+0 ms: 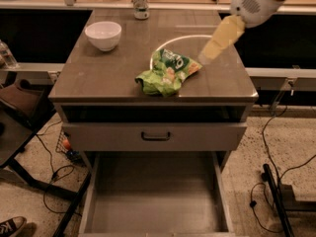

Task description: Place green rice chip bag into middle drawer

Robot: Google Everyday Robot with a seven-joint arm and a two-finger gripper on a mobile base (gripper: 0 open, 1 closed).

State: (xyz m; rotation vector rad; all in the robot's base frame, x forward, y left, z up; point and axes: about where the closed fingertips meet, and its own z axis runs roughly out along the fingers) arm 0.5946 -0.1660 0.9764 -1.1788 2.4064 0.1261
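One grey surface (98, 78) is standing over the open middle drawer (155, 196), whose front is being cut off below. The green rice chip bag (168, 72) is lying on the surface, its long axis running from lower left to upper right. The end effector (205, 56) is hovering just beside its upper-right end; whether it is spread or closed, I cannot tell.
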